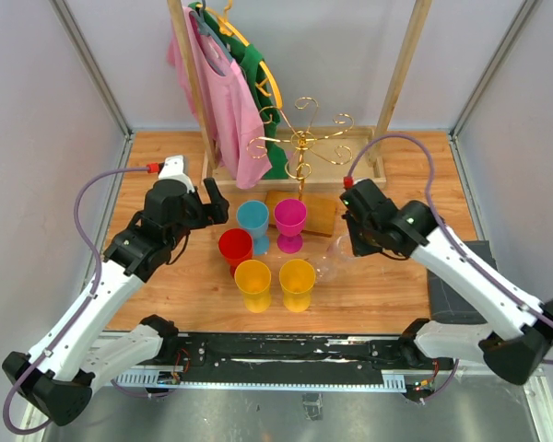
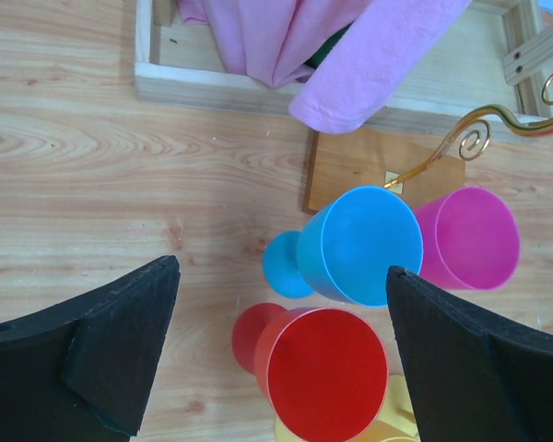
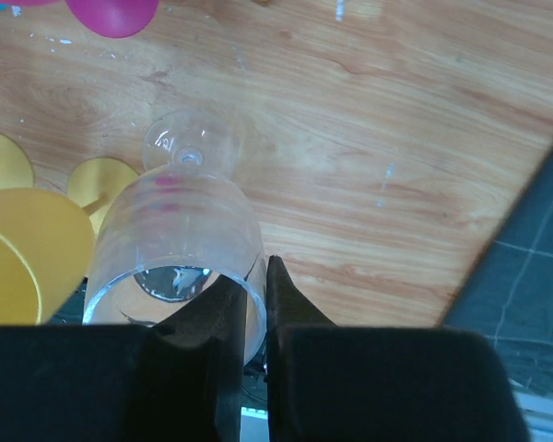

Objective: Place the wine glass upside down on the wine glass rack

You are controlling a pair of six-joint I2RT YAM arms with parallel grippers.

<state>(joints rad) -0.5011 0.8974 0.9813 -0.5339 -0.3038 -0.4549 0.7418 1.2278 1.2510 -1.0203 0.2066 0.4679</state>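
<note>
The clear wine glass (image 1: 330, 261) is held tilted above the table to the right of the coloured cups; in the right wrist view the wine glass (image 3: 180, 221) has its foot above the wood. My right gripper (image 1: 350, 242) is shut on the glass's rim (image 3: 256, 267), one finger inside the bowl and one outside. The gold wine glass rack (image 1: 302, 143) stands behind the cups on its small wooden base (image 1: 306, 212); a curled arm of the rack (image 2: 461, 138) shows in the left wrist view. My left gripper (image 1: 214, 204) is open and empty above the cups (image 2: 281, 267).
Blue (image 1: 253, 219), magenta (image 1: 290, 219), red (image 1: 235, 247) and two yellow cups (image 1: 252, 276) (image 1: 297, 276) cluster mid-table. A wooden clothes rail with pink and green garments (image 1: 226, 92) stands at the back in a wooden tray. A dark pad (image 1: 461, 295) lies at the right edge.
</note>
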